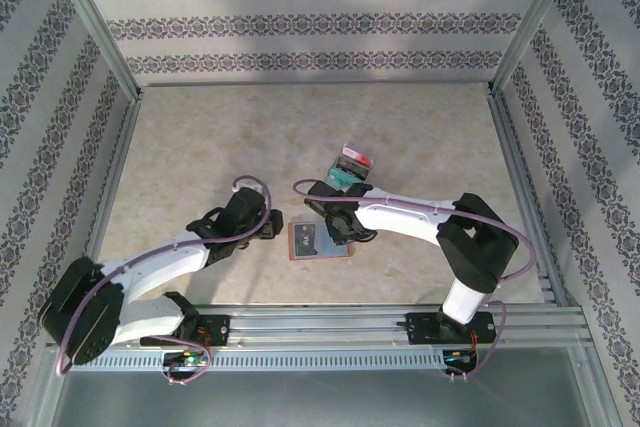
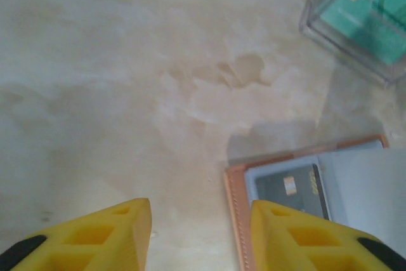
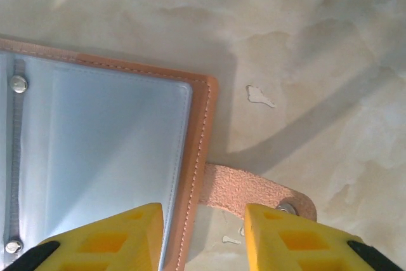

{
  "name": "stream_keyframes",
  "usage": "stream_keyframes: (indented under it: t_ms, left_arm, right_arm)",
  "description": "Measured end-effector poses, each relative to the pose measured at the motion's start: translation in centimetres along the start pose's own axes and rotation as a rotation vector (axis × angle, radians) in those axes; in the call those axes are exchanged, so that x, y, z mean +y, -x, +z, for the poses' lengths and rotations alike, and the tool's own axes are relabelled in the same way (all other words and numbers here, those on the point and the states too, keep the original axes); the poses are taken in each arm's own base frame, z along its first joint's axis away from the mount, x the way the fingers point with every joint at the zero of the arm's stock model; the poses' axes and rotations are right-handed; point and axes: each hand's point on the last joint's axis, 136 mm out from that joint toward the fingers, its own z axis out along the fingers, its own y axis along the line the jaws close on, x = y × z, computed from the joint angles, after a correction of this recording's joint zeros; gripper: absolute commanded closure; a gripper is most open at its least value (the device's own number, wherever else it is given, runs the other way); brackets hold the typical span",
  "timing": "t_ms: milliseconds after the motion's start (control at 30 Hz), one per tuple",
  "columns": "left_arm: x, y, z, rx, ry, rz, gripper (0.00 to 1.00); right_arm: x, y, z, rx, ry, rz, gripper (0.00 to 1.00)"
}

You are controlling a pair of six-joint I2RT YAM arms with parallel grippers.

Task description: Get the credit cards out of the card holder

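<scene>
Where the card holder (image 1: 322, 250) lies opened flat just ahead of the arm bases, its long axis runs left-right across the marble table (image 1: 220, 147), with the snap strap (image 3: 254, 191) pointing out on the right arm's side. There is broad bare tabletop to the far side and the left; metal frame rails (image 1: 340, 319) bound the edges. A clear plastic tray (image 1: 350, 169) stands just beyond the holder, apart from it, with a teal card (image 2: 368, 17) and a red card (image 1: 356, 159) inside

Left gripper (image 2: 200, 239): jaws partly apart with bare table between them, nothing held, one finger (image 2: 304, 233) over the holder's left border. The left wrist view resolves a dark card (image 2: 292, 188) in the left panel's pocket; from above it is a dark card with pale marks

Right gripper (image 3: 203, 239): jaws partly apart, straddling the holder's right border beside the strap; contact with the leather cannot be told. The right wrist view gives stitching and two rivets (image 3: 18, 83)
</scene>
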Motion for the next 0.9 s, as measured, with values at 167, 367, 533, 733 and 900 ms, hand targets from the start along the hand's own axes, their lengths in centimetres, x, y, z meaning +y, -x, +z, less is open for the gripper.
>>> stream_keyframes:
  t_ms: [167, 367, 533, 733, 900]
  left_arm:
    - [-2.7, -1.9, 2.0, 0.095, -0.057, 0.061, 0.67]
    - [-5.3, -2.3, 3.0, 0.128, -0.123, 0.104, 0.71]
    - [-7.1, -3.0, 4.6, 0.157, -0.136, 0.126, 0.68]
    - [-5.1, -1.2, 2.7, 0.045, -0.06, 0.031, 0.5]
    - [-1.5, 1.1, 0.2, -0.077, 0.004, -0.101, 0.39]
  right_arm:
    - [-0.2, 0.3, 0.1, -0.007, 0.008, 0.018, 0.61]
    - [-0.7, 0.5, -0.4, -0.022, 0.022, 0.036, 0.61]
    - [-1.4, 0.4, -2.1, -0.076, 0.079, 0.067, 0.62]
    - [0.3, 0.4, -3.5, -0.117, 0.136, 0.049, 0.61]
    - [3.1, 0.0, -3.6, -0.122, 0.169, 0.003, 0.59]
